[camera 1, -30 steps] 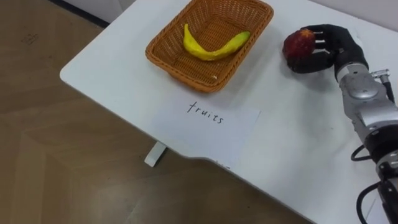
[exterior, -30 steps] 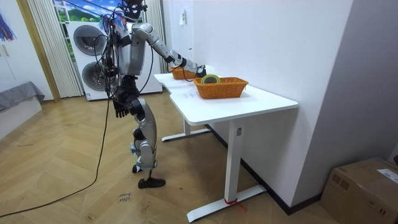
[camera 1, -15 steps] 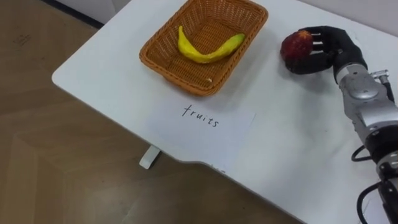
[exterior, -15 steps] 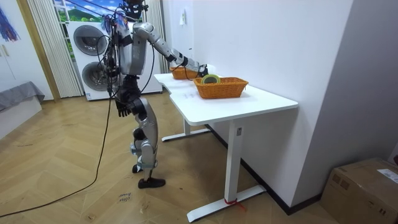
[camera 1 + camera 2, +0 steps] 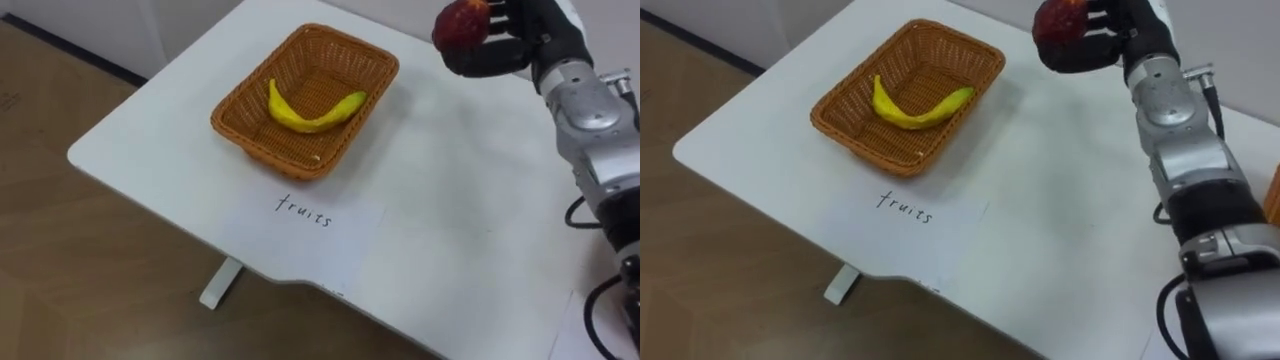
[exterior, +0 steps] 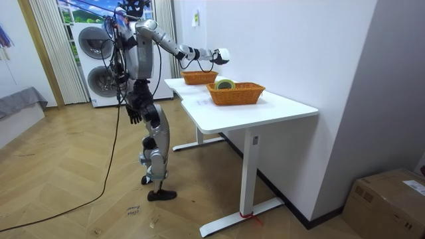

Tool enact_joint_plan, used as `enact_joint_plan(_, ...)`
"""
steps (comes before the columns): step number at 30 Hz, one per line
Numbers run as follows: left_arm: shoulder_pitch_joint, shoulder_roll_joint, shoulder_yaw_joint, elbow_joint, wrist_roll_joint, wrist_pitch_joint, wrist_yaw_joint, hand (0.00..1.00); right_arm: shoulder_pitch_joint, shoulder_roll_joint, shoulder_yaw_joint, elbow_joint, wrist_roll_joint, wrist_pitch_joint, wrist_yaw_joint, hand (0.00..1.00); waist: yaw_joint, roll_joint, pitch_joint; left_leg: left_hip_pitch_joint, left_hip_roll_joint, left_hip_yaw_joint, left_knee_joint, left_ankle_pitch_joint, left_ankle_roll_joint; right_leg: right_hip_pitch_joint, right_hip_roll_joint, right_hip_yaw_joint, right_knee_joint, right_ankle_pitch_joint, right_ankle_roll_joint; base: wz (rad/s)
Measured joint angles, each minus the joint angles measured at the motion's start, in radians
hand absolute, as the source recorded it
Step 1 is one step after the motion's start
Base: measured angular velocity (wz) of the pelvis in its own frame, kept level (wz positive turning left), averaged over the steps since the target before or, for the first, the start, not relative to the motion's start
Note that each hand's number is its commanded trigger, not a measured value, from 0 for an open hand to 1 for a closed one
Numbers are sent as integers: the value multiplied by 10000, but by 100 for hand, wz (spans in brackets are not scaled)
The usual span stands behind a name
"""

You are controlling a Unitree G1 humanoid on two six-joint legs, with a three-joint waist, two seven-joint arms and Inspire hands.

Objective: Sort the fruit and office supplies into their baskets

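Right hand [image 5: 503,52] curled round red apple [image 5: 461,21], upper right above white table [image 5: 450,210], banana [image 5: 300,117] in wicker basket [image 5: 248,88] upper centre, left hand [image 6: 133,117] at hip

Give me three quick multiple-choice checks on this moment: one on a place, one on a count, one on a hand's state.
1. Where is the banana?
A in the basket
B beside it
C under it

2. How many baskets stand on the table?
A one
B two
C three

3. The right hand is:
A open and empty
B shut on the apple
C flat on the table

Answers:
1 A: the banana lies inside the rim.
2 B: the room view shows a second basket beside the first.
3 B: its fingers curl round the apple, held above the table.
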Motion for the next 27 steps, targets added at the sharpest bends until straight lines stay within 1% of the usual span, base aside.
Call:
enact_joint_plan(2,119,-27,11,1,20,45,-4,0,0,0,18,-504,-38,8,23,100,6,-30,-20,72,2,-11,-5,12,-15,72,22,-6,-78,0,-1,0)
enact_joint_plan(4,231,-28,85,2,95,66,-6,0,0,11,56,-656,-41,9,26,100,14,-80,-46,111,-1,-44,-13,14,-18,202,31,-61,-139,0,0,9)
enact_joint_plan(7,348,-27,250,1,224,85,-3,0,0,13,145,-676,-114,9,31,100,31,-207,-125,176,-25,-135,-22,14,-18,324,27,-166,-160,-19,29,13)
enact_joint_plan(8,349,-25,279,0,227,87,-2,0,0,13,214,-676,-115,9,62,100,57,-255,-119,198,-39,-219,-21,16,-20,396,26,-257,-203,-19,30,14)
enact_joint_plan(10,355,-27,298,-18,241,132,-7,0,0,30,379,-699,-180,69,163,100,179,-316,-117,252,-38,-241,-32,12,-22,497,47,-263,-303,-19,34,4)
enact_joint_plan(12,319,-63,443,-107,362,231,-41,0,0,40,450,-895,-149,207,273,100,312,-373,-87,245,-32,-244,-40,8,-26,487,55,-252,-313,-21,36,0)
enact_joint_plan(14,301,-53,586,-203,587,284,-49,0,0,46,754,-1229,-123,289,395,100,467,-431,-64,221,-29,-273,-42,1,-37,485,88,-259,-346,-23,39,2)
enact_joint_plan(15,295,-52,603,-235,653,297,-49,0,0,64,781,-1286,-125,305,449,100,503,-440,-64,217,-36,-296,-41,1,-37,490,89,-265,-357,-25,42,11)
enact_joint_plan(18,276,-29,672,-309,806,347,-49,0,0,177,822,-1274,-323,333,526,100,644,-500,-55,283,-114,-581,-17,3,-34,630,109,-271,-426,-49,91,25)
enact_joint_plan(19,288,-30,670,-330,869,387,-52,0,0,177,821,-1276,-398,333,526,100,683,-510,-54,281,-119,-599,-10,4,-34,634,109,-269,-427,-52,96,13)
enact_joint_plan(20,353,-31,666,-417,943,462,-60,0,0,212,846,-1285,-458,354,528,100,831,-532,-48,296,-121,-609,-3,4,-33,650,106,-278,-428,-54,100,4)
enact_joint_plan(21,401,-31,665,-474,999,488,-63,0,0,254,866,-1294,-462,375,534,100,846,-543,-43,301,-124,-627,-2,3,-33,668,104,-293,-428,-55,101,10)
enact_joint_plan(22,443,-31,665,-493,1087,520,-77,0,0,350,930,-1304,-468,451,545,100,846,-554,-35,312,-141,-705,-2,3,-33,707,95,-362,-429,-57,106,19)
enact_joint_plan(23,449,-30,665,-491,1109,549,-91,0,1,453,1041,-1284,-484,516,544,100,852,-557,-3,374,-160,-798,-12,3,-33,788,87,-460,-447,-60,113,19)
enact_joint_plan(24,459,-29,665,-491,1125,564,-96,0,3,513,1126,-1261,-534,540,544,100,891,-555,12,421,-161,-806,-25,3,-34,834,87,-489,-459,-61,115,11)
enact_joint_plan(25,475,-29,666,-491,1234,580,-116,0,79,664,1177,-1256,-726,544,547,100,974,-548,42,497,-166,-828,-36,-9,-33,926,88,-512,-485,-69,129,7)
enact_joint_plan(26,474,-29,668,-491,1319,583,-146,0,123,817,1178,-1259,-933,543,545,100,1017,-556,41,501,-178,-876,-34,-10,-33,941,86,-526,-482,-78,142,6)
enact_joint_plan(27,474,-30,668,-491,1324,583,-170,0,126,883,1178,-1266,-1066,544,544,100,1050,-557,42,483,-178,-879,-33,-11,-34,932,86,-533,-482,-78,143,6)
